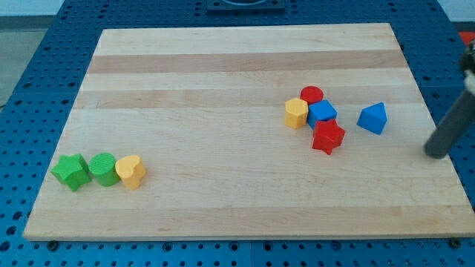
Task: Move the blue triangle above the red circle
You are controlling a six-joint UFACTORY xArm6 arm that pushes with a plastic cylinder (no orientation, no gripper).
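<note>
Just off my tip (433,153) toward the view's left sits the blue triangle (372,118), a bit higher up in the view than the tip, with a clear gap between them, so no contact. It's a chunky blue wedge with a pointed top, a lighter upper face and a darker front face, standing alone on the wooden board (223,89).

No jaws on this rig, only a straight dark rod coming in from the view's right edge, so nothing is opened, closed or gripped; the rod's end rests near the board's right edge.

Further left from the tip, past the triangle, is a tight cluster. The red circle (312,94) is at the top of it, well apart from the tip. The blue cube (322,113) sits right below the circle and looks to be touching it. The yellow hexagon (296,113) is just beside the cube on the left, and the red star (328,136) is just under the cube.

Way across the board, near the bottom left, three blocks line up in a row: green star (71,171), green circle (103,168), yellow heart (131,171).

No containers anywhere; everything lies flat on the board.
</note>
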